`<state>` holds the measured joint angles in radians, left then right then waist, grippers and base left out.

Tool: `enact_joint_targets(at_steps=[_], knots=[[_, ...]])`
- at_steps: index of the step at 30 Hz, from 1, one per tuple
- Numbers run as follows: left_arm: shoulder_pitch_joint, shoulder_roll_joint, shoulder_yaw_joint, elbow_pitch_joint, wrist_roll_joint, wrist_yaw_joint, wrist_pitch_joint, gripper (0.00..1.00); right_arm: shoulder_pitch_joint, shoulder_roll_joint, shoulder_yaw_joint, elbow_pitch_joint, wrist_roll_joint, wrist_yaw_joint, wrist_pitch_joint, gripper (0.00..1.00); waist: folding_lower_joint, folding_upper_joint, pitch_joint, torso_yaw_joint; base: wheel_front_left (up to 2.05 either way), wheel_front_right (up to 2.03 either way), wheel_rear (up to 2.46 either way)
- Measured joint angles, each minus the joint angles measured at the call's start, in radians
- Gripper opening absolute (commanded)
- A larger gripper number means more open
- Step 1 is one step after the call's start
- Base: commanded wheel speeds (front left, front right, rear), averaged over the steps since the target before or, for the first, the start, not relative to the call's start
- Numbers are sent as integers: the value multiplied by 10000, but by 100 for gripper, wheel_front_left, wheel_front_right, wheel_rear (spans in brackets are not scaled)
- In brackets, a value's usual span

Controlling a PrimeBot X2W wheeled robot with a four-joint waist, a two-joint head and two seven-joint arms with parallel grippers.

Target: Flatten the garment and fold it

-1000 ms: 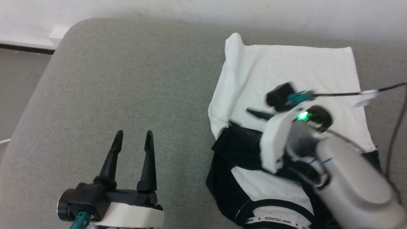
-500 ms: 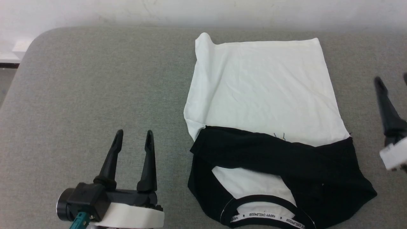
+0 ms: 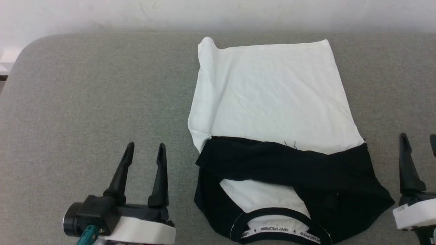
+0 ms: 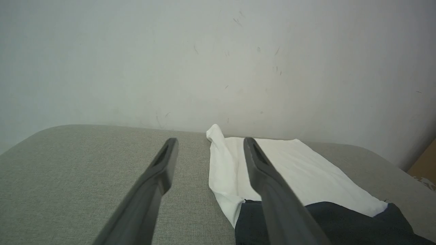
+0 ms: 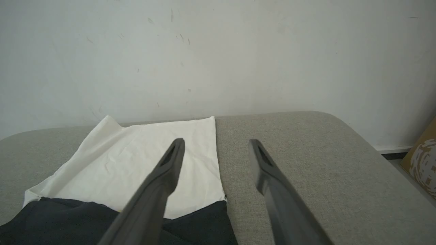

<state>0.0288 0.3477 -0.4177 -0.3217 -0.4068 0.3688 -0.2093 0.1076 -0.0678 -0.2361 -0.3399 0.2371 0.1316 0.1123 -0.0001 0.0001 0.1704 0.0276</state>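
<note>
Grey woven surface (image 3: 85, 85), padded, with rounded corners, set against a scuffed white wall (image 3: 218, 13).

Item 1: garment (image 3: 272, 102). Lies on the right half of the surface, between the two grippers and touching neither. The white body is spread flat toward the wall. The far-left hem corner (image 3: 204, 42) is curled up. Black sleeves (image 3: 289, 163) are folded inward and cross over the near part. The black collar (image 3: 279, 212) faces the robot, and its lower edge is cut off by the bottom of the head view. Neck tape (image 3: 282, 232) carries small lettering (too fine to read with certainty). A tiny dark mark (image 3: 291, 145) sits at the sleeve edge; it cannot be made out.

Item 2: left gripper (image 3: 146, 145). Hovers over bare surface just left of the garment, fingers spread and holding nothing. Its wrist view confirms the gap (image 4: 209, 140).

Item 3: right gripper (image 3: 419, 136). Sits at the right edge of the head view, where one finger is largely cut off. In its wrist view the fingers stand apart and empty (image 5: 216, 142), one over the garment's right edge, the other over bare surface.

Item 4: brown object (image 5: 420, 160). Sits beyond the surface's right end, cropped by the frame and blotched white; identity cannot be told.
</note>
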Motion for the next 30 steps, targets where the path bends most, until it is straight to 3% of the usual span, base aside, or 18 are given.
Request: enact_joint_targets(at_steps=[6, 12, 21, 30], knots=[[-1637, 794, 253, -107, 178, -523, 997, 100, -92, 71, 188, -161, -2, 0, -82, 100, 0, 0, 269, -82, 0, 0, 0], [-5225, 1559, 387, 385, 157, -1760, 2922, 100, -557, 63, 387, -343, -61, 0, -165, 100, 2, 0, 1032, -111, 0, 0, 0], [-9677, 1419, 54, 3243, -324, -3156, 5160, 100, -1514, -176, 849, -366, 109, 0, -351, 100, 5, 0, 2677, -255, 0, 0, 0], [-11861, 1070, -84, 5256, -989, -3906, 6617, 100, -2150, -453, 1089, -251, 215, 0, -550, 100, 4, 0, 4294, -598, 0, 0, 0]])
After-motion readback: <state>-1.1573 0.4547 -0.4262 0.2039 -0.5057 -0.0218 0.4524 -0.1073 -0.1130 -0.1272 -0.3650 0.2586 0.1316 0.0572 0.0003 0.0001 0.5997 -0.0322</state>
